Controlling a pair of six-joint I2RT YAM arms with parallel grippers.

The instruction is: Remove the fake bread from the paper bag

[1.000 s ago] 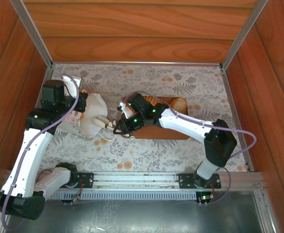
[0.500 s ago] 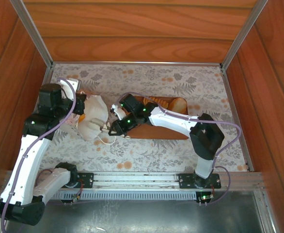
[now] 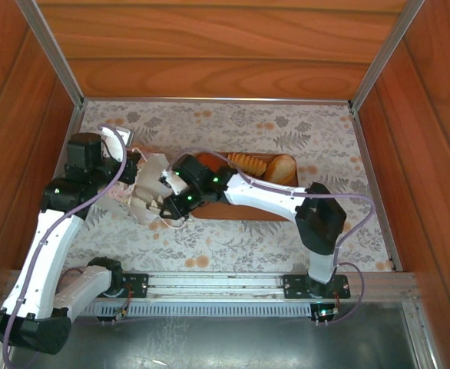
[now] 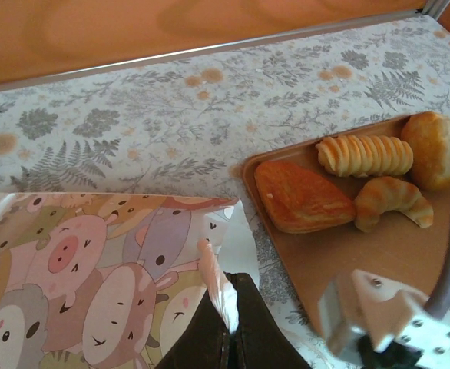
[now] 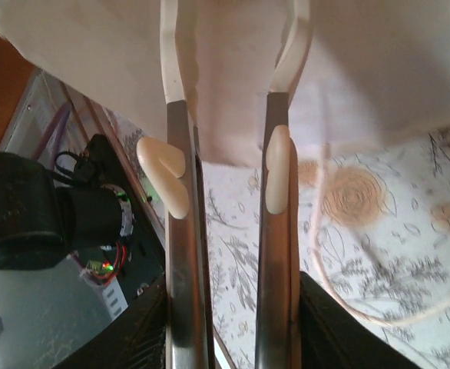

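Note:
The paper bag (image 3: pixel 147 188) lies at the left of the table, white with a cartoon animal print (image 4: pixel 94 269). My left gripper (image 3: pixel 130 166) is shut on a white cord handle of the bag. My right gripper (image 3: pixel 166 203) is at the bag's near right side. Its long fingers (image 5: pixel 176 115) stand a little apart, open, against the white paper (image 5: pixel 363 69) with nothing seen between them. Several pieces of fake bread lie on the brown tray (image 4: pixel 348 261): a flat pastry (image 4: pixel 302 196), a ribbed roll (image 4: pixel 363 154), a croissant (image 4: pixel 394 201) and a bun (image 4: pixel 432 150). The bag's inside is hidden.
The tray (image 3: pixel 244 209) sits right of the bag, under my right forearm (image 3: pixel 263 192). A white cord handle (image 5: pixel 363 307) loops on the floral cloth by the right fingers. Wooden walls enclose the table; the left arm's base (image 5: pixel 56 215) is close by.
My right gripper has moved left off the tray to the bag. The left gripper has kept its grip, and the bag has shifted and tilted slightly.

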